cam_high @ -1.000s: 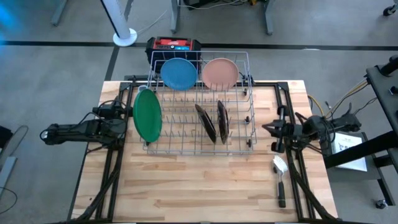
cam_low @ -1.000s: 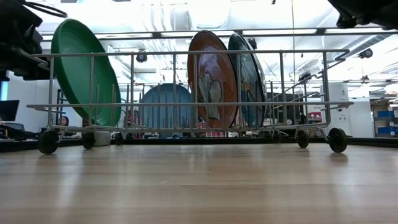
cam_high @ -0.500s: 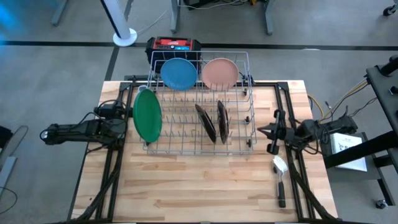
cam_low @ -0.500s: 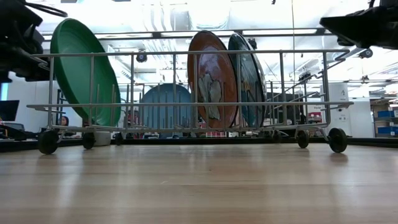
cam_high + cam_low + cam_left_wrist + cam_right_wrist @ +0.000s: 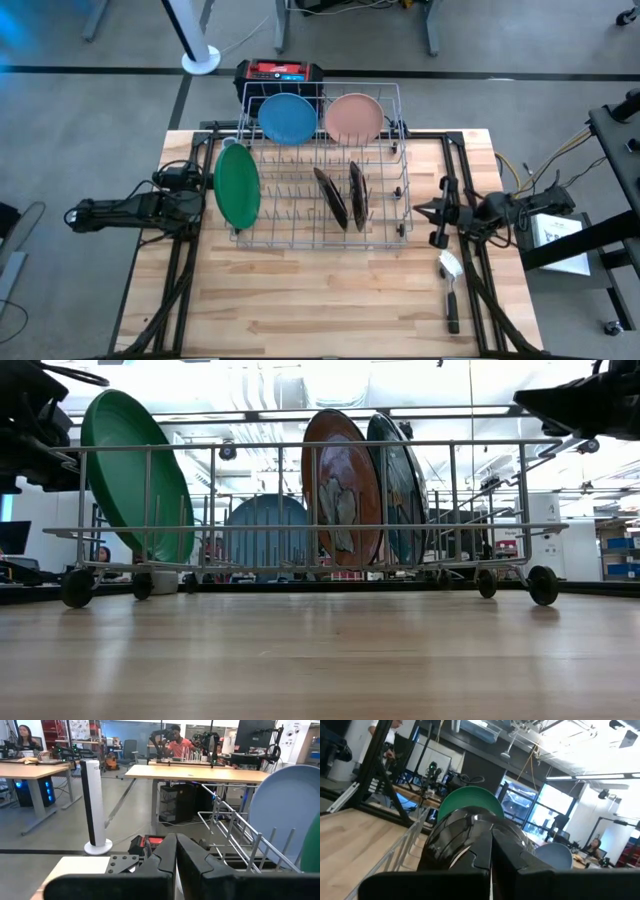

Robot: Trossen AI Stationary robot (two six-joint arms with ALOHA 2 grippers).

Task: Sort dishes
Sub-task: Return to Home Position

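"Where have the plates ended up?"

"All five stand on edge in the wire rack [image 5: 300, 238]. The green plate [image 5: 238, 186] is at its left end. The blue plate [image 5: 288, 117] and pink plate [image 5: 353, 117] sit side by side along the far end. A brown plate [image 5: 331, 199] and a dark teal plate [image 5: 357, 195] stand close together right of the middle."

"And the arms?"

"Neither one is holding anything. The left gripper [image 5: 176, 839] hangs just left of the rack, beside the green plate, with its fingers pressed together. The right gripper [image 5: 491, 834] hangs just off the rack's right side, pointing at it, and its fingers are pressed together too."

"Anything loose?"

"A brush [image 5: 451, 290] lies on the table [image 5: 320, 300], near the right edge, in front of the right gripper."
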